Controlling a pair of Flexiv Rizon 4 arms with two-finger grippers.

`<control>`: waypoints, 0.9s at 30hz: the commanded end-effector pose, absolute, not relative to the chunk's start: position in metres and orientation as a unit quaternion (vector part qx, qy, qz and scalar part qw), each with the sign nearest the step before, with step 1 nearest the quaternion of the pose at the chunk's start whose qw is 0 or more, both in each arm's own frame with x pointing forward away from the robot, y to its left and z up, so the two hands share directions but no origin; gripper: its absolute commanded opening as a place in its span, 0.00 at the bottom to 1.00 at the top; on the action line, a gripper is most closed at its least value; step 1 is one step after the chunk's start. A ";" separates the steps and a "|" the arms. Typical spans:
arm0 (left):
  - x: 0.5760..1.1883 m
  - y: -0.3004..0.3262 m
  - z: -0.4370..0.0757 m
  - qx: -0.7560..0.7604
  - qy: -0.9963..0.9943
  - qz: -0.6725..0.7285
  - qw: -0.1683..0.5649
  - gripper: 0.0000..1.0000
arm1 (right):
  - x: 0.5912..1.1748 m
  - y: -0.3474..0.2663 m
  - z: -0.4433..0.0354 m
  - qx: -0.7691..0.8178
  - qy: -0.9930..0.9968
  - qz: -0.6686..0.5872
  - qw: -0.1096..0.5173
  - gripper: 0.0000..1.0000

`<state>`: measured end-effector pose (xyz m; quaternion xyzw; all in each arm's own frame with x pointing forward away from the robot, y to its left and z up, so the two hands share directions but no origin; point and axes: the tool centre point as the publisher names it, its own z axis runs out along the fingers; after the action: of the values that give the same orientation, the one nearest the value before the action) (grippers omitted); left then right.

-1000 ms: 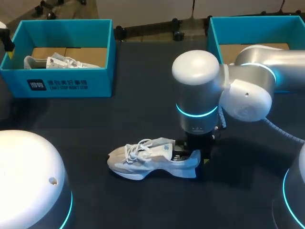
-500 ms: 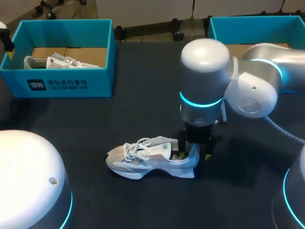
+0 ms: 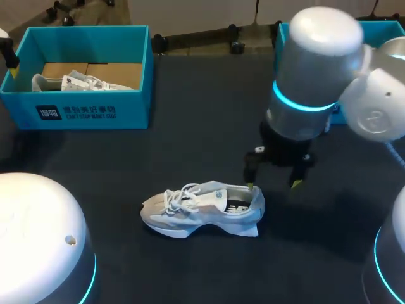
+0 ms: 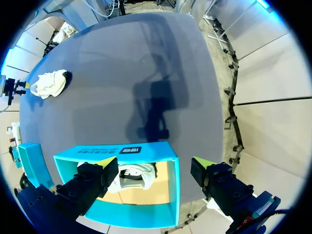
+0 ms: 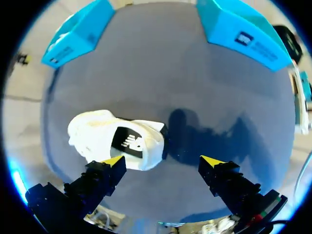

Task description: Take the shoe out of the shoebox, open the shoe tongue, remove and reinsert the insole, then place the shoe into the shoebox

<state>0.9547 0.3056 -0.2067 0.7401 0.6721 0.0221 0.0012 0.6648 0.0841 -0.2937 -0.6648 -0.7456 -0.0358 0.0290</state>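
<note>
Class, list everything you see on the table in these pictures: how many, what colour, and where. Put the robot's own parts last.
Table: one, dark.
Left box: one, turquoise, open, far left.
Right box: one, turquoise, far right, partly hidden.
Loose shoe: one, white-grey, mid-table, upright.
Boxed shoe: one, white, inside the left box.
Left arm: one, white, near-left corner.
Right arm: one, silver-white, over the table's right.
Left gripper: one, black with yellow tips, open, above the left box.
Right gripper: one, same colours, open, above the loose shoe's heel.

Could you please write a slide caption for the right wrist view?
Open right gripper with the shoe ahead of it on the table, two shoeboxes beyond.
</note>
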 end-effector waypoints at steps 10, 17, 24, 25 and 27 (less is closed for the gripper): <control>0.955 0.306 -0.206 0.740 0.672 0.023 0.001 1.00 | 0.662 0.041 -0.279 -0.584 -0.790 -0.127 0.137 1.00; 0.955 0.306 -0.206 0.740 0.672 0.023 0.001 1.00 | 0.662 0.041 -0.279 -0.584 -0.790 -0.127 0.137 1.00; 0.955 0.306 -0.206 0.740 0.672 0.023 0.001 1.00 | 0.657 0.019 -0.278 -0.455 -0.838 -0.296 0.063 1.00; 0.955 0.306 -0.206 0.740 0.672 0.023 0.001 1.00 | 0.657 0.018 -0.280 -0.437 -0.840 -0.315 0.058 1.00; 0.955 0.306 -0.206 0.740 0.672 0.023 0.001 1.00 | 0.659 0.015 -0.281 -0.407 -0.844 -0.345 0.053 1.00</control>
<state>0.9547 0.3056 -0.2067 0.7401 0.6721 0.0221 0.0012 0.6778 0.0307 -0.2755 -0.5116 -0.8369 -0.1741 0.0868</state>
